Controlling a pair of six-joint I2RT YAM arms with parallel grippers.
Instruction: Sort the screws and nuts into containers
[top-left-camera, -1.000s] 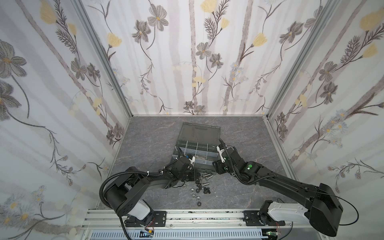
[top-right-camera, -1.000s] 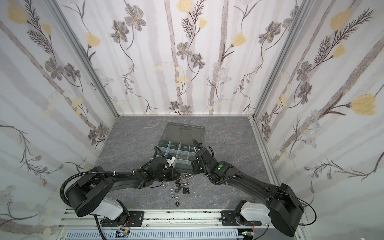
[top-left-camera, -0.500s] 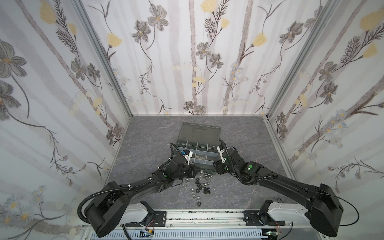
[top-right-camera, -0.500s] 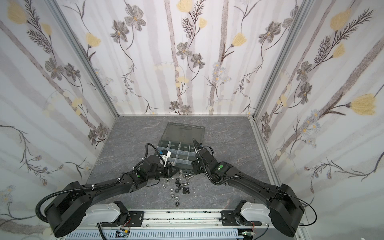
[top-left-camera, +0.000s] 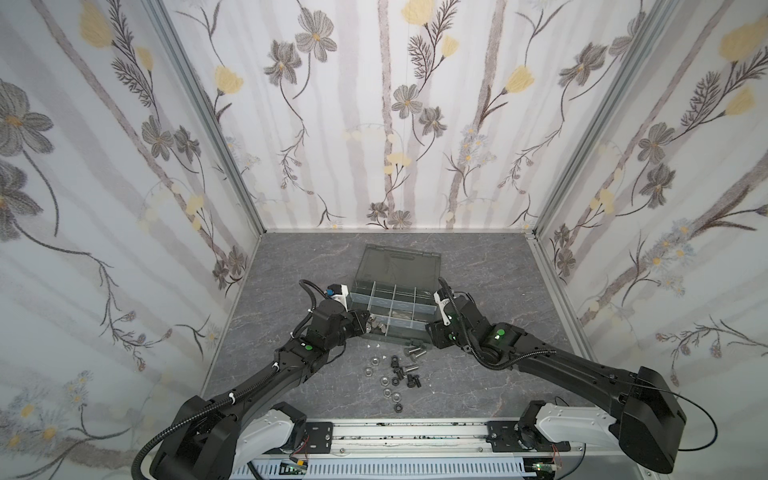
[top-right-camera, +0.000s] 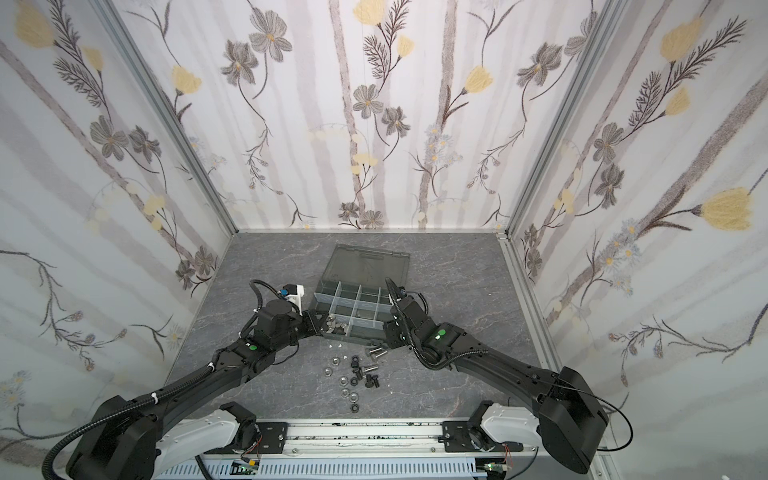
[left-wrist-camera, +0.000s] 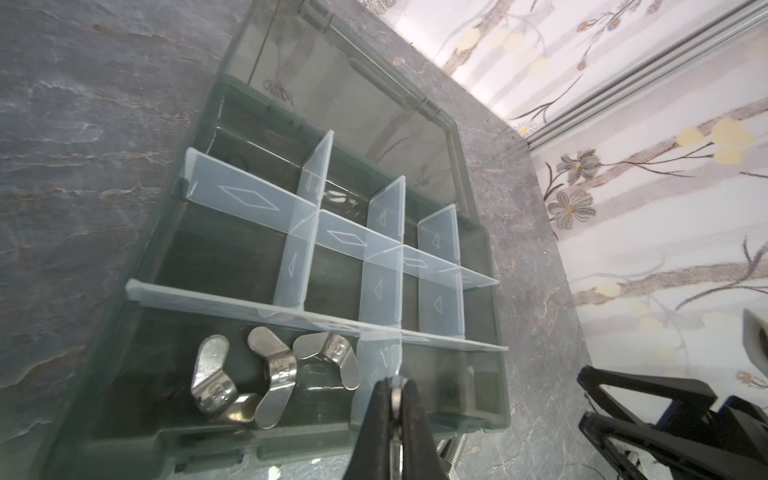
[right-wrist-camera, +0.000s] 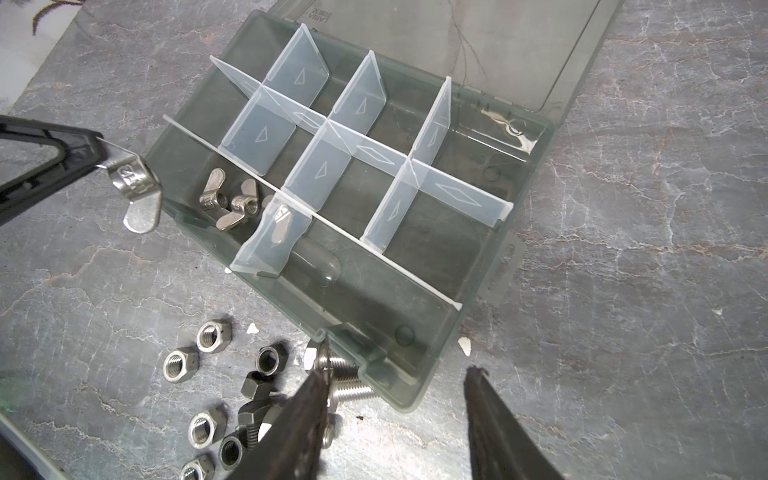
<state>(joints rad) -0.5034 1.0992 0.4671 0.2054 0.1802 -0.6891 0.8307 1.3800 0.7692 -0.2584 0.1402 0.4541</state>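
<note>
Two arms are in over the grey tabletop (top-left-camera: 291, 270) and one organiser box (top-left-camera: 388, 337) sits between them, its smoky lid (top-left-camera: 399, 266) thrown open flat behind it. Counting the cells (left-wrist-camera: 232, 266): two rows of four small ones, plus two longer ones along the front, ten in all. The left gripper (right-wrist-camera: 99, 153) is clamped tight on one wing nut (right-wrist-camera: 133, 183), pinching it by a wing so the rest hangs free. It hovers just beside the box's front corner, next to the front cell where three wing nuts (left-wrist-camera: 274, 374) lie in a heap, touching one another. That makes four wing nuts in sight, one in the air and three in that cell. Over to the right gripper (right-wrist-camera: 397, 372): jaws well apart, holding nothing, poised over the front rim of the box. Two silver bolts lie on the tabletop against the box's front wall, right by one of its fingers (right-wrist-camera: 307, 415). Loose pieces are scattered just in front of the box between the arms. From the right wrist I count four silver hex nuts (right-wrist-camera: 214, 332), two black nuts (right-wrist-camera: 272, 359) and two black bolts (right-wrist-camera: 253, 390). The finger hides more behind it. In both top views the pile is too small for a full count.
</note>
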